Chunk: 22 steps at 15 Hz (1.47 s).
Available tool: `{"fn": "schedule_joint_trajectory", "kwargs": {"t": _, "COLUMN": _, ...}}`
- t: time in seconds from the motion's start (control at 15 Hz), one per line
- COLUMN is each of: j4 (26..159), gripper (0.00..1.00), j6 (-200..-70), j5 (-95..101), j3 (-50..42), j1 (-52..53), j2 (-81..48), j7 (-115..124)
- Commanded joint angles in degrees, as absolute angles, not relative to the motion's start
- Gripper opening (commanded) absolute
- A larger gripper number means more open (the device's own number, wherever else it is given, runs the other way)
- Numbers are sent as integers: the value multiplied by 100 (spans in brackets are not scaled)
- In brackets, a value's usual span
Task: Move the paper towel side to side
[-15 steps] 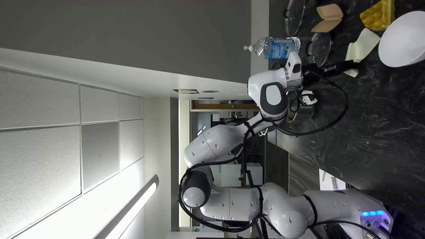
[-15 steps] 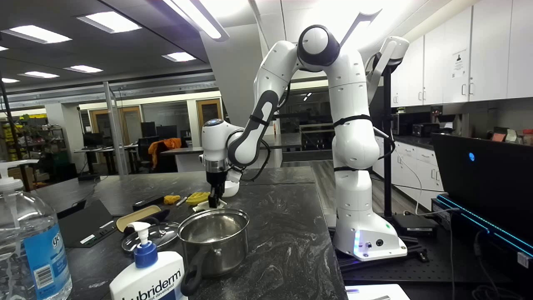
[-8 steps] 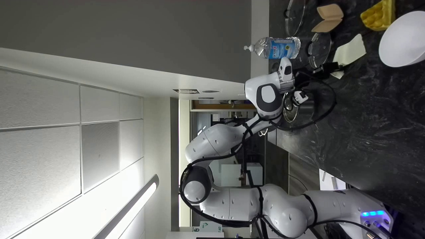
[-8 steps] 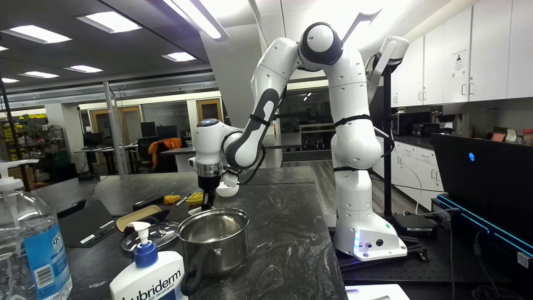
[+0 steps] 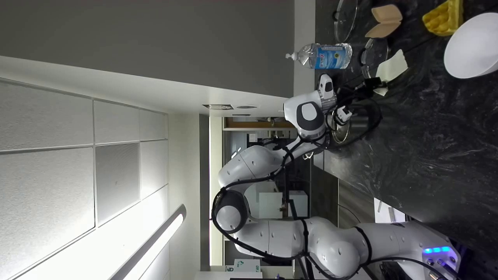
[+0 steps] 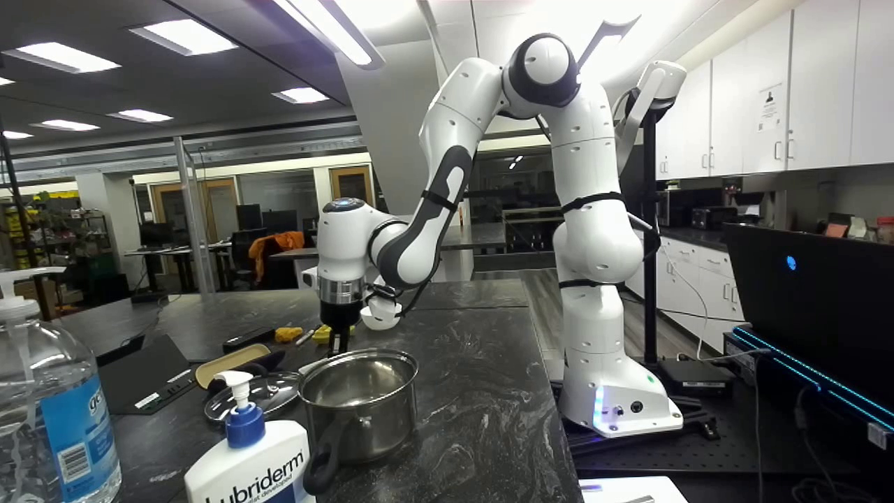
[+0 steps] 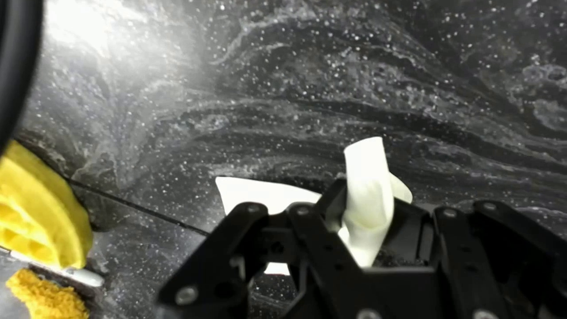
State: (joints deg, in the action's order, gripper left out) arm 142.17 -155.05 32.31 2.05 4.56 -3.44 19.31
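The paper towel (image 5: 393, 67) is a pale, creased sheet on the dark marbled counter. My gripper (image 5: 378, 83) is shut on it near one end. In the wrist view, a folded piece of the towel (image 7: 368, 181) stands up between the black fingers (image 7: 366, 201), and a flat part lies to the left on the counter. In an exterior view, the gripper (image 6: 339, 348) points down just behind the steel pot (image 6: 363, 412). Most of the towel is hidden there by the pot; a small pale edge shows left of the fingers.
A white bowl (image 5: 472, 46) and a yellow spongy object (image 5: 443, 19) lie beyond the towel. A glass lid (image 5: 375, 56), a tan open case (image 5: 385, 21) and a clear pump bottle (image 5: 330, 56) are near. A lotion bottle (image 6: 251, 464) stands before the pot.
My gripper has dragged the paper towel along the counter, away from the white bowl and towards the pot and glass lid. It has stayed shut on the towel.
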Motion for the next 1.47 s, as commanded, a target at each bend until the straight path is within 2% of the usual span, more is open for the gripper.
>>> {"fn": "schedule_joint_trajectory", "kwargs": {"t": 0.0, "j4": 14203, "gripper": 2, "j6": -15578, "j5": 3226, "j3": 141, "j1": 423, "j2": -312, "j7": 1802}}
{"fn": "schedule_joint_trajectory", "kwargs": {"t": 0.87, "j4": 14150, "gripper": 2, "j6": -15572, "j5": 3414, "j3": -795, "j1": -400, "j2": -236, "j7": 1979}}
{"fn": "schedule_joint_trajectory", "kwargs": {"t": 1.4, "j4": 13970, "gripper": 2, "j6": -15495, "j5": 3620, "j3": -487, "j1": -133, "j2": -316, "j7": 2031}}
